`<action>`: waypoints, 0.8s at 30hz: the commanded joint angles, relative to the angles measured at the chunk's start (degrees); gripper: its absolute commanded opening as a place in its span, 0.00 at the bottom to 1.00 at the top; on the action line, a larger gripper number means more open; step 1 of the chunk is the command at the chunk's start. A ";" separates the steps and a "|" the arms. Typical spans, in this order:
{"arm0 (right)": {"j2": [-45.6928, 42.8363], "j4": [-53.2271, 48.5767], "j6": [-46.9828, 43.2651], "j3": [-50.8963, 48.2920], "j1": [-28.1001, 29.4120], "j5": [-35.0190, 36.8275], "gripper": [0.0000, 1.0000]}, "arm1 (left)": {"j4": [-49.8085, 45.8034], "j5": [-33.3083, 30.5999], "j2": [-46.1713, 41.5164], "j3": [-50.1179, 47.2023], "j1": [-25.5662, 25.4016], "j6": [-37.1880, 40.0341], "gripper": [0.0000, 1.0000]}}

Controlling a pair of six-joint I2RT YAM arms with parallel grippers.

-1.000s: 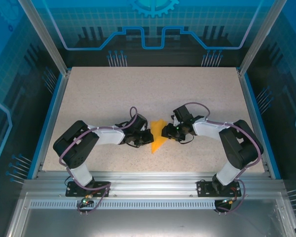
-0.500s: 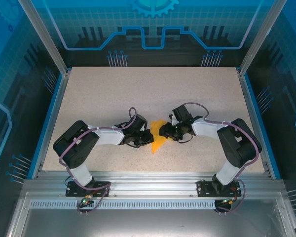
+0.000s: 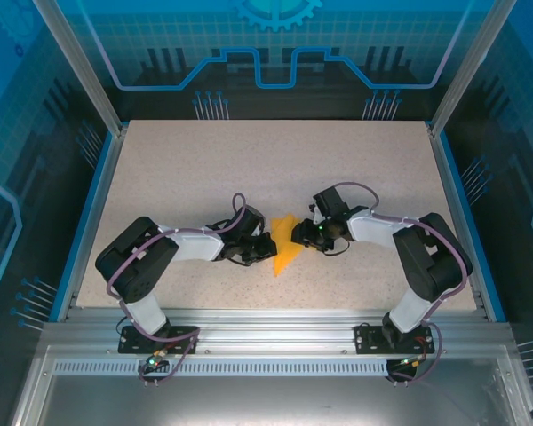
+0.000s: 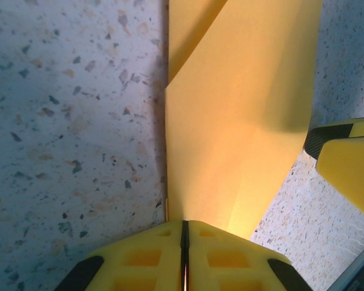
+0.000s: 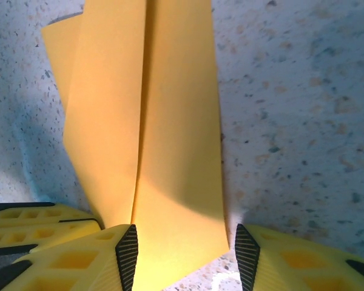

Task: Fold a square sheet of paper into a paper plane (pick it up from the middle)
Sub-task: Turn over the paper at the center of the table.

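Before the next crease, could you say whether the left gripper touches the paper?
Cannot tell: the left wrist view shows the paper passing behind the shut left gripper, contact hidden.

Left hand (image 4: 184, 230) pinched closed, right hand (image 5: 187, 248) spread apart, tips facing.

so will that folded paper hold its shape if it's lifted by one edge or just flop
Likely floppy: the paper is thin and seems to bow off the table where the left end effector pinches its edge. The centre crease probably stiffens it lengthwise. It looks very light, so a nudge may slide it.
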 commanded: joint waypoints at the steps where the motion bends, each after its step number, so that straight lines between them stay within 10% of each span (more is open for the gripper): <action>1: 0.36 -0.72 -1.22 1.07 -0.35 -0.52 0.49 | -3.26 2.26 1.16 -1.74 -0.21 -1.06 0.11; 24: 1.93 8.13 4.00 -0.45 3.52 -7.55 0.45 | -3.17 2.83 1.44 -1.41 -0.22 -1.24 0.11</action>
